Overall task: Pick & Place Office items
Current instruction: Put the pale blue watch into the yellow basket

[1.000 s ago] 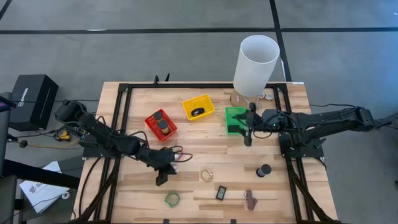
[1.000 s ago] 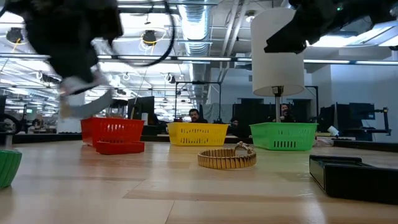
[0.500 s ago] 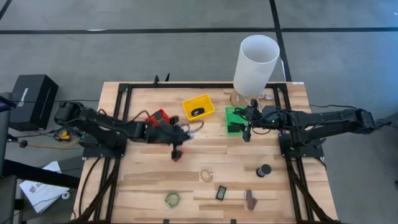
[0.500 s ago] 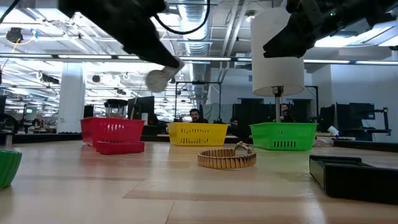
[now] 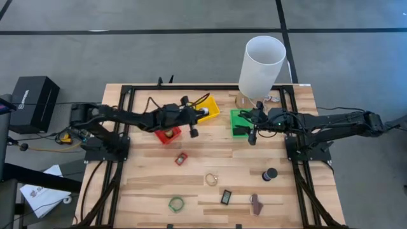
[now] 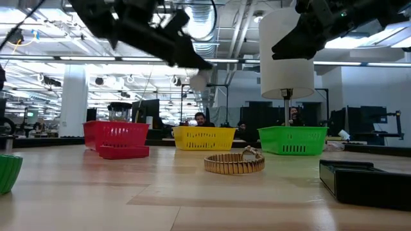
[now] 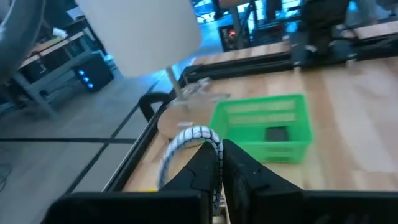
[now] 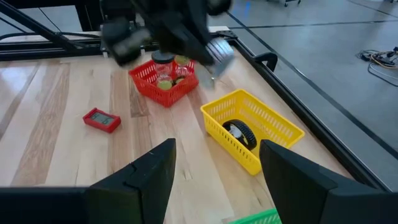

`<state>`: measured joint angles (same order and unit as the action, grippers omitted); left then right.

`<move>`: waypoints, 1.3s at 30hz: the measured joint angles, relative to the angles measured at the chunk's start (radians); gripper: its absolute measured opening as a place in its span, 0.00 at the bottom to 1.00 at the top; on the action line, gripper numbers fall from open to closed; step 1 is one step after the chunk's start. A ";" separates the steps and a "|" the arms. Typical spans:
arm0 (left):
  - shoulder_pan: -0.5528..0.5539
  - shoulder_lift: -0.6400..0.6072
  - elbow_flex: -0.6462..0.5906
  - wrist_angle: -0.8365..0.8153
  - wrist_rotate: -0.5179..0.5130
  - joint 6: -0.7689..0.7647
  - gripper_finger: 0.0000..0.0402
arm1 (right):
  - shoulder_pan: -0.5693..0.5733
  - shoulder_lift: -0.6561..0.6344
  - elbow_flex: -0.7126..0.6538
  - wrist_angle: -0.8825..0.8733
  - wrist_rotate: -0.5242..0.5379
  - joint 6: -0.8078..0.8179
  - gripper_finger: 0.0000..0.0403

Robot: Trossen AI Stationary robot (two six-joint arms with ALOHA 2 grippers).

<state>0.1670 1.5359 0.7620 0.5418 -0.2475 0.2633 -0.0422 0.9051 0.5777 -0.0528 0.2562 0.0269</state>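
Wooden worktop (image 5: 210, 162) inside a black frame, grey floor around it; from my low camera, an open office hall lies beyond.

Near edge, as I see it from above: green ring (image 5: 176, 204), small dark rectangular piece (image 5: 226, 197), brown clip (image 5: 255, 203). A little farther in: gold ring (image 5: 211, 179), black roll (image 5: 270, 173), and the red block (image 5: 181, 159) lying flat on bare wood, well apart from the bins.

Mid-worktop, left arm reaches across from its side. Left gripper (image 5: 193, 131) hangs between the red bin (image 5: 166, 134) and the yellow bin (image 5: 213, 112), fingers pinched together on a silvery ring (image 7: 193, 138); my left wrist camera shows the ring arching up from between the fingertips.

Red bin holds round items; I cannot tell them apart. Yellow bin holds a black disc (image 8: 237, 130).

Right arm waits over the green bin (image 5: 240, 122). Right gripper (image 5: 253, 136) points nearly level toward the left, fingers (image 8: 138, 180) spread wide, nothing between them. A dark piece (image 7: 277, 134) lies inside the green bin.

Far edge: tall white cylinder (image 5: 261, 65) standing behind the green bin.
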 joint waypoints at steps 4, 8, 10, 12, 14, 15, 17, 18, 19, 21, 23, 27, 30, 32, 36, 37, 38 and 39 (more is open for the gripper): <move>0.053 0.104 -0.001 0.078 -0.063 -0.032 0.04 | 0.000 0.000 0.000 0.000 0.000 0.000 0.55; 0.092 0.183 -0.002 0.137 -0.148 -0.034 0.02 | 0.000 0.000 0.000 0.001 0.000 0.000 0.55; 0.108 0.200 -0.002 0.155 -0.164 -0.052 0.02 | 0.000 0.000 0.000 0.001 0.000 0.000 0.55; 0.120 0.208 -0.002 0.157 -0.164 -0.092 0.03 | 0.000 0.000 0.000 0.001 0.000 0.000 0.55; 0.127 0.216 -0.002 0.152 -0.164 -0.136 0.03 | 0.002 0.000 0.000 0.001 0.000 0.000 0.55; 0.130 0.216 -0.003 0.149 -0.163 -0.150 0.04 | 0.003 0.000 0.000 0.001 0.000 0.000 0.55; 0.132 0.215 -0.003 0.145 -0.164 -0.168 0.04 | 0.007 0.000 0.000 0.001 0.000 0.000 0.55; 0.132 0.215 -0.003 0.135 -0.164 -0.171 0.03 | 0.011 0.000 0.000 0.001 0.000 0.001 0.55; 0.131 0.215 -0.004 0.128 -0.163 -0.180 0.03 | 0.015 0.000 0.000 0.001 0.000 0.004 0.55; 0.131 0.215 -0.006 0.122 -0.163 -0.211 0.03 | 0.028 0.000 0.000 0.001 0.000 0.032 0.55; 0.131 0.215 -0.006 0.096 -0.163 -0.258 0.03 | 0.045 0.000 0.000 0.001 0.000 0.059 0.55; 0.131 0.215 -0.006 0.051 -0.163 -0.276 0.04 | 0.089 0.000 0.000 0.001 0.000 0.061 0.55; 0.131 0.215 -0.006 0.034 -0.163 -0.276 0.04 | 0.120 0.000 0.000 0.001 0.000 0.062 0.55; 0.131 0.215 -0.006 0.023 -0.163 -0.284 0.04 | 0.139 0.000 0.000 0.001 0.000 0.063 0.55; 0.131 0.215 -0.006 -0.012 -0.163 -0.304 0.04 | 0.176 0.000 0.000 0.001 0.000 0.063 0.55; 0.131 0.215 -0.006 -0.016 -0.163 -0.305 0.04 | 0.185 0.000 0.000 0.001 0.000 0.063 0.55; 0.131 0.215 -0.006 -0.018 -0.163 -0.306 0.04 | 0.193 0.000 0.000 0.000 0.000 0.063 0.55; 0.131 0.215 -0.006 -0.021 -0.163 -0.306 0.04 | 0.199 0.000 0.000 0.001 0.000 0.063 0.55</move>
<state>0.2981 1.7512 0.7555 0.5207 -0.4107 -0.0425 0.1572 0.9051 0.5777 -0.0523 0.2558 0.0898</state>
